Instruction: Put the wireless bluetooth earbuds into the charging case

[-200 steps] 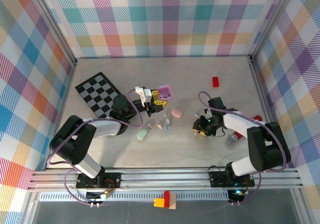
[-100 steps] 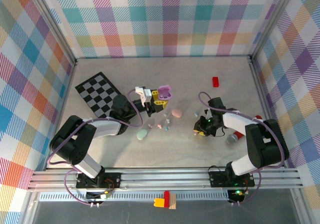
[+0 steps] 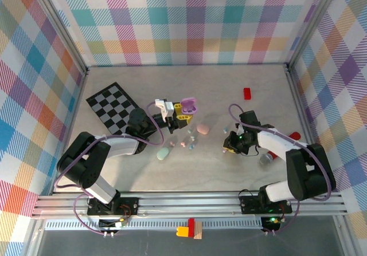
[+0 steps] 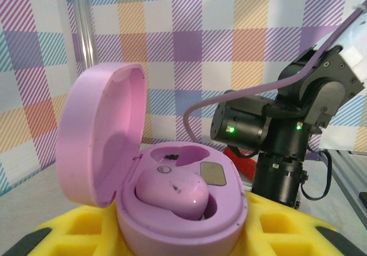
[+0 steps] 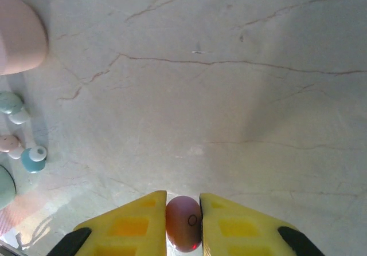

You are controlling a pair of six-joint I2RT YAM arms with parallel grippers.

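Pick-up step. Pinches a small pink-purple plastic earbud off the pale marbled worktop with the right tool. Clamps an open lilac oval charging case, with one seated bud, in the left tool. Next, probably: lift, carry across, align over the free socket.

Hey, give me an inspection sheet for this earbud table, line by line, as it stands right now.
Surface: pale veined tabletop, no spills seen.
Job's things: open purple case holding one seated earbud; loose earbuds beside the closed pink case; mint case nearer the arms.
Clutter: checkered mat, red block.
Grippers: left gripper shut on the purple case; right gripper shut on a pinched earbud.
Cables: purple cable looped along each arm.
Surroundings: plaid walls on three sides.
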